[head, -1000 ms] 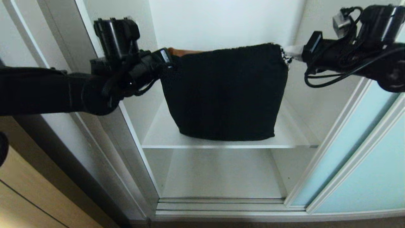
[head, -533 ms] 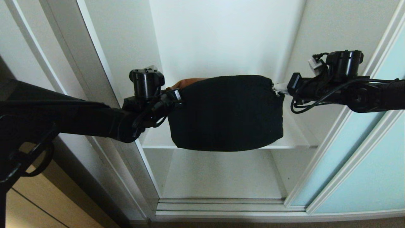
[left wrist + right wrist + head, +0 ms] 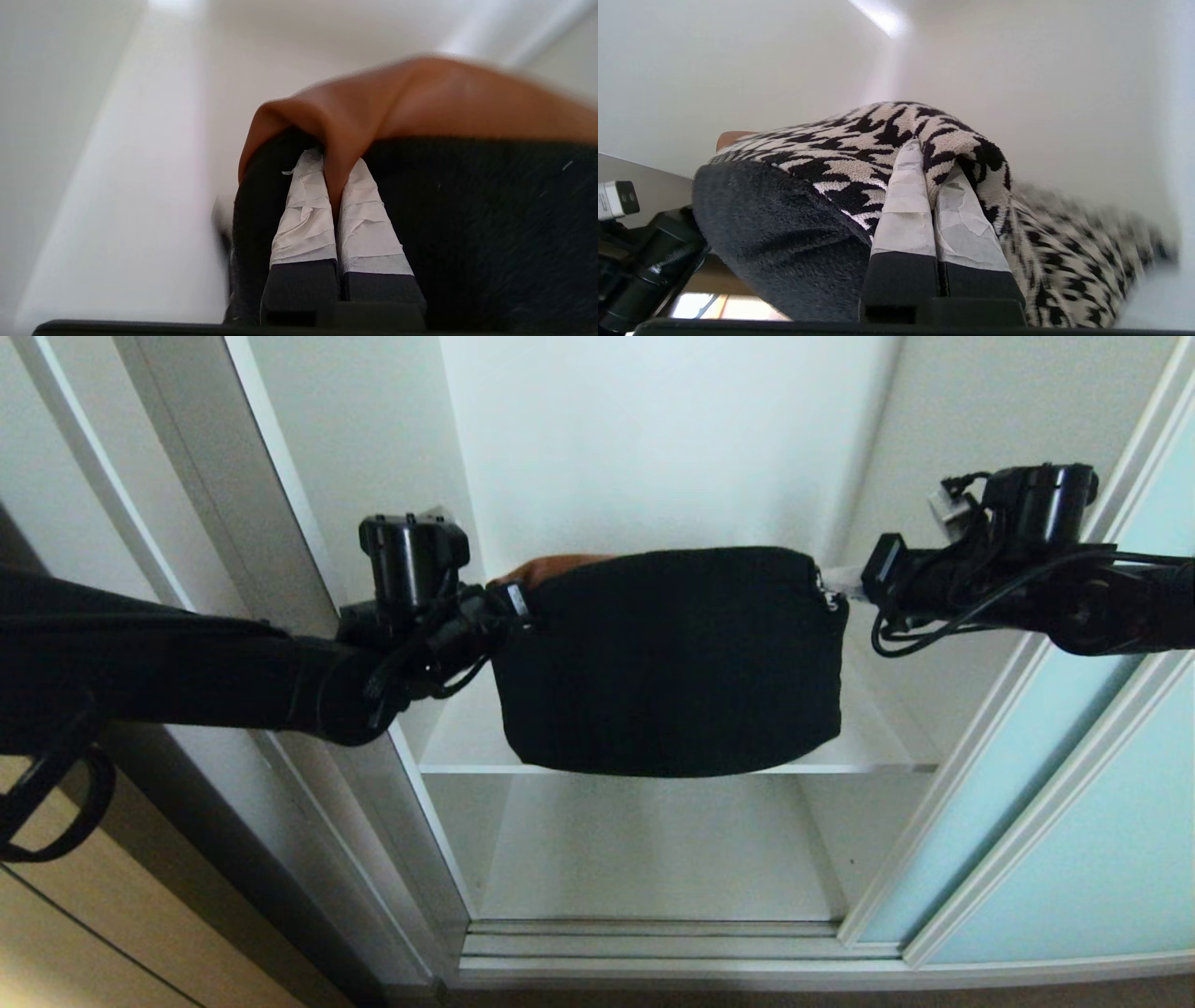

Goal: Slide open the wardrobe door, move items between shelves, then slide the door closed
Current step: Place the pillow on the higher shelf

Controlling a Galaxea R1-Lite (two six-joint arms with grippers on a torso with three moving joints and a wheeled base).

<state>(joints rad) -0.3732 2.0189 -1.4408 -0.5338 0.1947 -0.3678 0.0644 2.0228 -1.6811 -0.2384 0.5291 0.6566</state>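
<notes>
The cushion (image 3: 667, 663) hangs between my two grippers inside the open wardrobe, its black back facing the head camera. My left gripper (image 3: 518, 602) is shut on its rust-brown corner (image 3: 420, 102); the taped fingers (image 3: 306, 210) pinch a fold of fabric. My right gripper (image 3: 831, 588) is shut on the houndstooth corner (image 3: 859, 140). The cushion's lower edge covers the front edge of the upper shelf (image 3: 448, 737); whether it touches the shelf I cannot tell. A lower shelf (image 3: 653, 859) lies bare beneath. The sliding wardrobe door (image 3: 1055, 821) stands pushed to the right.
White side walls (image 3: 364, 457) close in the compartment on both sides, near each arm. The door tracks (image 3: 653, 943) run along the bottom. A wooden panel (image 3: 84, 933) shows at the lower left.
Both grippers have carried the cushion downward and away from the head camera. Its lower edge moved from the shelf's surface to the shelf's front edge. Both grips have held.
</notes>
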